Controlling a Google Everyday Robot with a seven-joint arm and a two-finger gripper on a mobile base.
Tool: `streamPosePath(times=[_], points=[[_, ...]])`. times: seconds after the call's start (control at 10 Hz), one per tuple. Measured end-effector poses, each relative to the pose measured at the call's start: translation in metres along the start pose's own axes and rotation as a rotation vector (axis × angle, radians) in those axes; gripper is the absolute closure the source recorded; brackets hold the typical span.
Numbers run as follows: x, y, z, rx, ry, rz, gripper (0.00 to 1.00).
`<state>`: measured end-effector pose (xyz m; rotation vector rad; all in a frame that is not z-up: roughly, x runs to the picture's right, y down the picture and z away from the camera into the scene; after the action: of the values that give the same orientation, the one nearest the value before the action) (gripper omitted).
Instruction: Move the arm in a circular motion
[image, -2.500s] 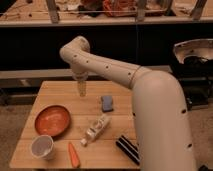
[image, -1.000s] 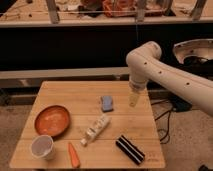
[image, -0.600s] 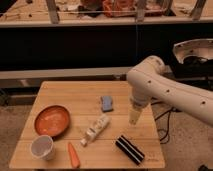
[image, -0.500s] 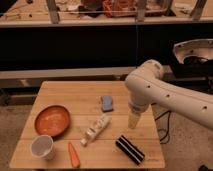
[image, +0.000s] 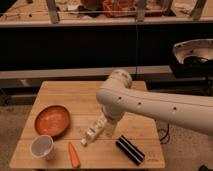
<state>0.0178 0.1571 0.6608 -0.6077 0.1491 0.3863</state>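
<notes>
While well above the table (image: 65, 92), the arm (image: 150, 105), jaws beside the white bottle (image: 94, 132), their state unclear.

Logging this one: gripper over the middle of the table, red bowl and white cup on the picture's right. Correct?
No. The camera view shows the red bowl and white cup on the picture's left, not right. The gripper is over the middle of the table, beside a small bottle.

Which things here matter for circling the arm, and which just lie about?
In use: arm, with its gripper well above the table beside the white bottle.
Lying about: orange bowl, white cup, carrot, white bottle, black block.
</notes>
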Motion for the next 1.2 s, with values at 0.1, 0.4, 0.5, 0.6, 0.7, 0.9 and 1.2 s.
streamPosePath(times=[0.1,0.4,0.5,0.6,0.7,0.9,1.2], points=[[-0.026,0.010,0.004,-0.002,-0.010,-0.028,0.20],[-0.099,0.028,0.013,0.003,-0.046,-0.125,0.20],[-0.128,0.027,0.012,0.017,-0.067,-0.166,0.20],[-0.150,0.015,0.011,0.035,-0.081,-0.198,0.20],[-0.164,0.003,0.010,0.045,-0.091,-0.220,0.20],[-0.191,-0.038,0.011,0.060,-0.109,-0.273,0.20],[-0.207,-0.116,0.012,0.080,-0.112,-0.365,0.20]])
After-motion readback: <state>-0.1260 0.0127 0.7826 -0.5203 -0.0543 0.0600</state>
